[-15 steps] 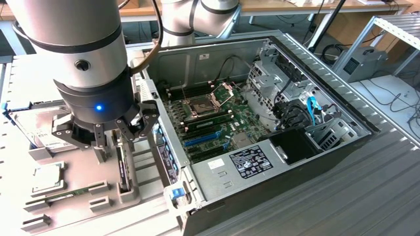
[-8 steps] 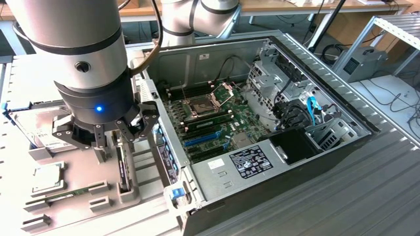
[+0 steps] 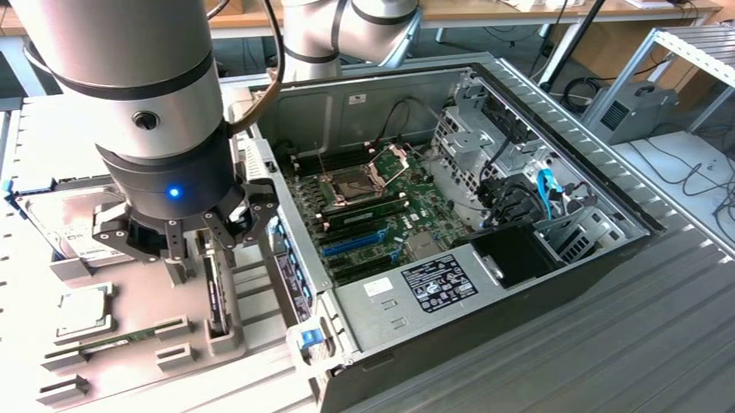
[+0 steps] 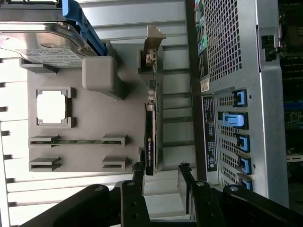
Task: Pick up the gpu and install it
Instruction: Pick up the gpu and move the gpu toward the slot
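Observation:
The gpu [image 3: 215,291] stands on its edge in a slot of the grey parts holder [image 3: 138,297], beside the open computer case [image 3: 460,215]. In the wrist view the gpu [image 4: 150,127] shows as a thin dark strip with its silver bracket at the far end. My gripper [image 3: 193,256] hangs just above the holder, open and holding nothing. In the wrist view my gripper [image 4: 161,176] has its black fingers [image 4: 138,174] spread. The card's near end lies between them, closer to one finger, and they do not touch it.
The holder also carries a silver hard drive [image 4: 42,45], a square processor [image 4: 51,106] and a narrow memory stick [image 4: 78,141]. Inside the case lie the green motherboard [image 3: 367,215] and its blue card slots [image 3: 350,245]. The case's rear panel [image 4: 232,94] stands close beside the gpu.

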Controlling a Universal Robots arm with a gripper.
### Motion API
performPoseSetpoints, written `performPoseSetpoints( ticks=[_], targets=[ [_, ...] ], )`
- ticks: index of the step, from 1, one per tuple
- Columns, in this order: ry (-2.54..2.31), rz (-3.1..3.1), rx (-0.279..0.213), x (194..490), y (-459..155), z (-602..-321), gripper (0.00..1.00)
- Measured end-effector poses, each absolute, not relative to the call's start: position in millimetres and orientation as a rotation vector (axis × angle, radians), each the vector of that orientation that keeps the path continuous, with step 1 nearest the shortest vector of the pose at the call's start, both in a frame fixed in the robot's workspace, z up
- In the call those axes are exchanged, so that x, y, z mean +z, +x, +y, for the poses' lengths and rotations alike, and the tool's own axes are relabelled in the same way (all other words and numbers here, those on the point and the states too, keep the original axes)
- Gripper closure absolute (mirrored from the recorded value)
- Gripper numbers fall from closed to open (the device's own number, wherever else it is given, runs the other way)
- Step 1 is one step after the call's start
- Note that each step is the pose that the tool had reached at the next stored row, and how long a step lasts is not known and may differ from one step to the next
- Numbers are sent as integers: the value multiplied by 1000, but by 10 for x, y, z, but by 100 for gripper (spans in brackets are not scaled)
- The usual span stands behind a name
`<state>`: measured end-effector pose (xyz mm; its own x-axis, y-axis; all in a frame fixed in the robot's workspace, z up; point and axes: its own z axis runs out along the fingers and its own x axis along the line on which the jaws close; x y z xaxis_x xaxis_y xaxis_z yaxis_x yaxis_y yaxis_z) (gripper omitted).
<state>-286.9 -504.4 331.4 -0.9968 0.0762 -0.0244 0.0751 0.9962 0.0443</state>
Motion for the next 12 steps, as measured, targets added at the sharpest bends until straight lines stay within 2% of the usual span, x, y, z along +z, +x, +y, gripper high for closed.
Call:
performPoseSetpoints(
  ticks=[12],
  targets=[
    [118, 3113, 68, 3279, -2869, -5044, 58]
  ],
)
